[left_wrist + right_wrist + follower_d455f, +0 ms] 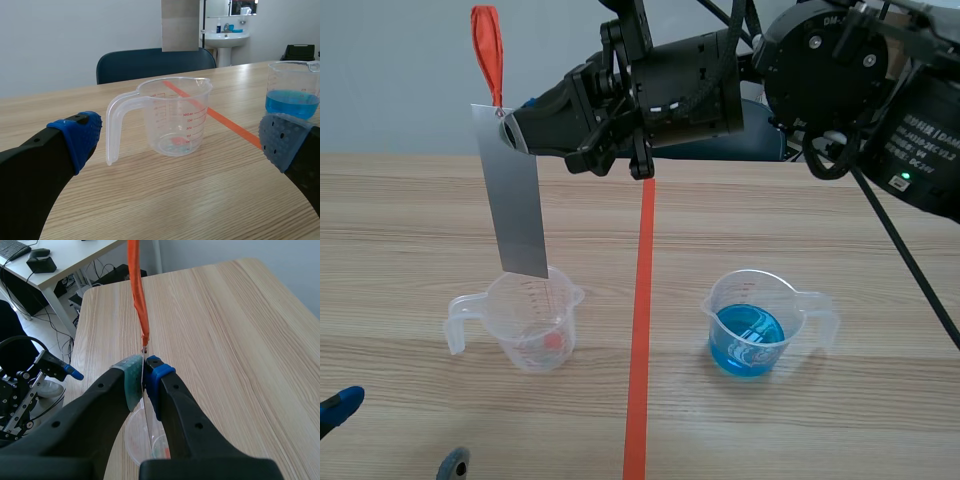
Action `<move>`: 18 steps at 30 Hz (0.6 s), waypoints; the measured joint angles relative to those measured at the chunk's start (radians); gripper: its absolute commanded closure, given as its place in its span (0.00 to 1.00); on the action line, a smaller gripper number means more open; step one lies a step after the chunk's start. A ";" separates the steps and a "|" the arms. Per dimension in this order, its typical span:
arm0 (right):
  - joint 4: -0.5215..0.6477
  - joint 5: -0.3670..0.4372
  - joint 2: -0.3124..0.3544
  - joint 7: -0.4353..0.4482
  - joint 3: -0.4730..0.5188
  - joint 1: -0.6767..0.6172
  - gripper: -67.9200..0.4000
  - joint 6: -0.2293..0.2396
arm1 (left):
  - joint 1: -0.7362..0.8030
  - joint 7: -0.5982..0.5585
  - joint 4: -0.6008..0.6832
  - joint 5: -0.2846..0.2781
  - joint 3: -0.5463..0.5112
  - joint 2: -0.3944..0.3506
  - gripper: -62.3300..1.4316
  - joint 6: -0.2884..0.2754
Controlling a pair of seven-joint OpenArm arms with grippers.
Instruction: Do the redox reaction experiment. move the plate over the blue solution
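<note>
A flat, matte-grey rectangular plate is pinched upper left by the right gripper, above a clear plastic jug graduated in red to 300. Blue solution is seen lower right. The left gripper is spread wide.

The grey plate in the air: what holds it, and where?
The right gripper is shut on the top end of the plate, beside the orange strap. The left gripper is open, holding nothing.

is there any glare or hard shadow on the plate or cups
Scene view: the plate reads flat grey with no glare, while the blue solution carries white reflections. Left wrist view: the empty cup casts only a faint, soft shadow. Right wrist view: the plate is edge-on, a thin line with no glare.
</note>
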 measured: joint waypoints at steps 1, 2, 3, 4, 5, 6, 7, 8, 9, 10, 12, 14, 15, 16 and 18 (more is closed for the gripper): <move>0.000 0.000 0.000 0.000 0.000 0.000 0.99 0.000 | 0.000 0.000 0.000 0.000 0.000 0.000 0.00 0.000; 0.000 0.000 0.000 0.000 0.000 0.000 0.99 0.000 | 0.000 0.000 0.000 0.000 0.000 0.000 0.00 0.000; 0.000 0.000 0.000 0.000 0.000 0.000 0.99 0.000 | 0.000 0.000 0.000 0.000 0.000 0.000 0.00 0.000; 0.000 0.000 0.000 0.000 0.000 0.000 0.99 0.000 | 0.000 0.000 0.000 0.000 0.000 0.000 0.00 0.000; 0.000 0.000 0.000 0.000 0.000 0.000 0.99 0.000 | 0.000 0.000 0.000 0.000 0.000 0.000 0.00 0.000; 0.000 0.000 0.000 0.000 0.000 0.000 0.99 0.000 | 0.000 0.000 0.000 0.000 0.000 0.000 0.00 0.000; 0.000 0.000 0.000 0.000 0.000 0.000 0.99 0.000 | 0.000 0.000 0.000 0.000 0.000 0.000 0.00 0.000; 0.000 0.000 0.000 0.000 0.000 0.000 0.99 0.005 | 0.000 0.000 0.000 0.000 0.000 0.000 0.00 0.000; 0.000 0.000 0.000 0.000 0.000 0.000 0.99 0.008 | 0.000 0.000 0.000 0.000 0.000 0.000 0.00 0.000; 0.000 0.000 0.000 0.000 0.000 0.000 0.99 0.008 | 0.000 0.000 0.000 0.000 0.000 0.000 0.00 0.000; 0.003 0.000 0.006 0.000 0.002 0.000 0.99 0.008 | 0.000 0.000 0.000 0.000 0.000 0.000 0.00 0.000; 0.017 0.005 0.018 -0.003 0.010 0.000 0.99 0.008 | 0.000 0.000 0.000 0.000 0.000 0.000 0.00 0.000; 0.027 0.021 0.029 -0.002 0.016 0.000 0.99 0.008 | 0.000 0.000 0.000 0.000 0.000 0.000 0.00 0.000; 0.039 0.031 0.041 -0.002 0.023 0.000 0.99 0.008 | 0.000 0.000 0.000 0.000 0.000 0.000 0.00 0.000; 0.067 0.030 0.070 -0.002 0.037 0.000 0.99 0.008 | 0.000 0.000 0.000 0.000 0.000 0.000 0.00 0.000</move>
